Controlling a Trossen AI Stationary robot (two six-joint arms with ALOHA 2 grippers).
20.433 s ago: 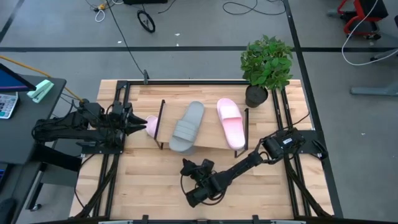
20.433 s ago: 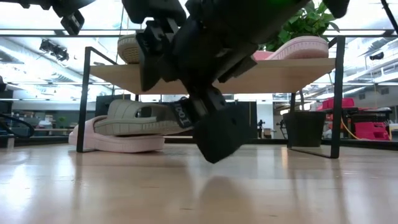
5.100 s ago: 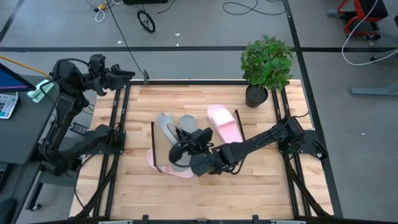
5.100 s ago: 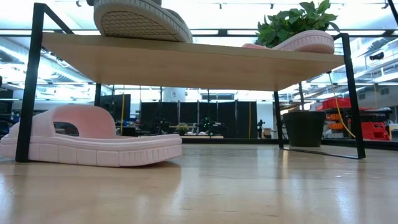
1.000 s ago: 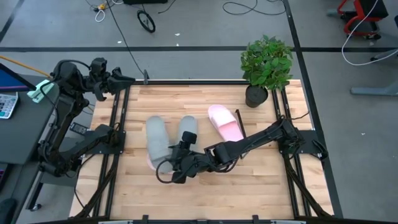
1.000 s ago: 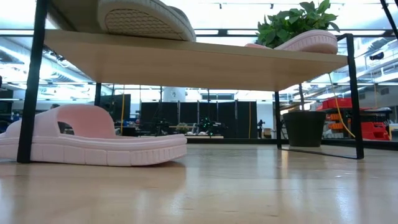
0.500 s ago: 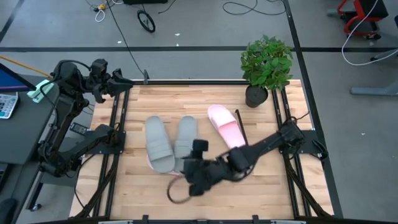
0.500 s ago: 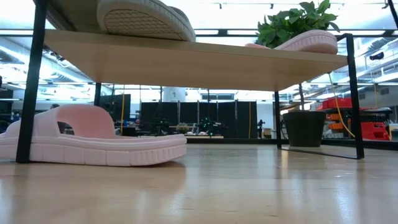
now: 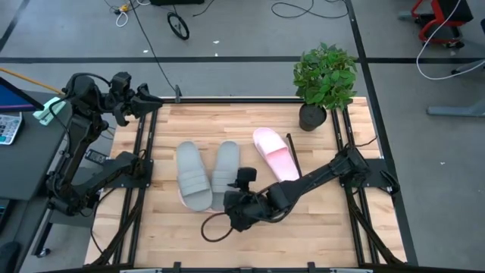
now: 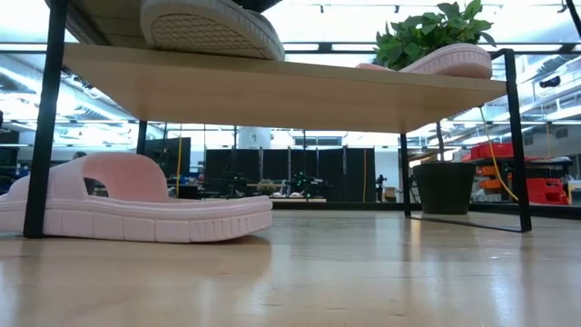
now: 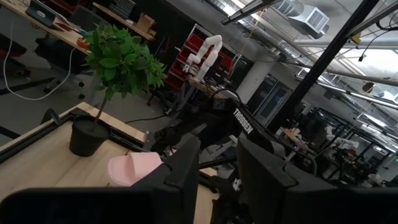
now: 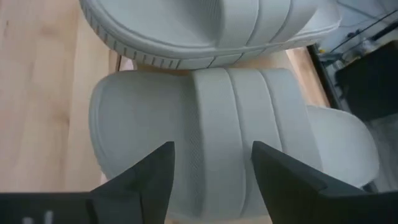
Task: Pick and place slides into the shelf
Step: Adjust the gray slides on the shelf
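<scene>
Two pale grey soft slides (image 9: 206, 174) now lie side by side on the low light-wood shelf with thin black end frames (image 10: 300, 91); a second ago the right arm's gripper sat right against the nearer grey slide, and it is still close by that slide, raised well above the bench. The right gripper (image 12: 210, 171) has its jaws apart and empty, the strap of that grey slide directly ahead between the fingers. One light pink slide (image 9: 274, 152) rests on the shelf's end nearest the potted green plant (image 9: 324, 80); the other pink slide (image 10: 136, 211) lies on the bench under the shelf's opposite end, beside a black leg. So, by my reading, three are shelved and that one is left. It is awkward to reach: the board covers it from above and the leg stands close. A loose loop of dark cable (image 9: 216, 227) trails by the right gripper. The left gripper (image 11: 214, 174) waits raised, well off the shelf's far corner, jaws apart.
</scene>
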